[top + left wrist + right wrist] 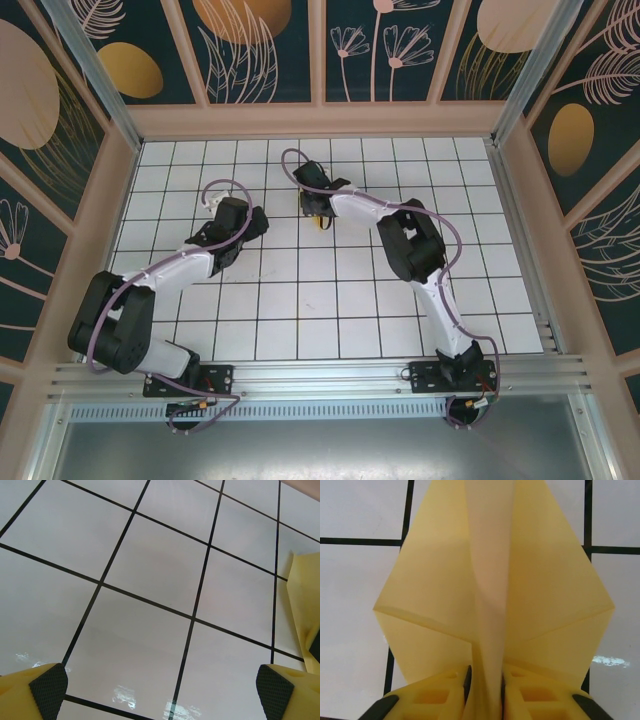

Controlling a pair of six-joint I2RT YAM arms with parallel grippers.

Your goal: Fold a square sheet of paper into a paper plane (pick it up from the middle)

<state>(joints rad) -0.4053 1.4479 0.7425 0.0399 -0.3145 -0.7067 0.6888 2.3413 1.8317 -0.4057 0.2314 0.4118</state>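
Observation:
The square sheet of paper is folded into a pale yellow paper plane (440,580) with its wings spread over the white grid tiles. A raised centre fold runs down into my right gripper (484,687), whose jaws are slightly open around that fold. From above, the right gripper (318,212) sits at the middle of the far half of the table, with a sliver of yellow beneath it. My left gripper (257,222) hovers one or two tiles to its left. In its wrist view the left gripper (162,690) is wide open over bare tile, and the plane's edge (306,595) shows at the right.
The white tiled table (330,300) is fenced by a pinkish frame (320,120) at the back and sides. An aluminium rail (320,378) carries both arm bases at the near edge. Purple cables loop off each arm.

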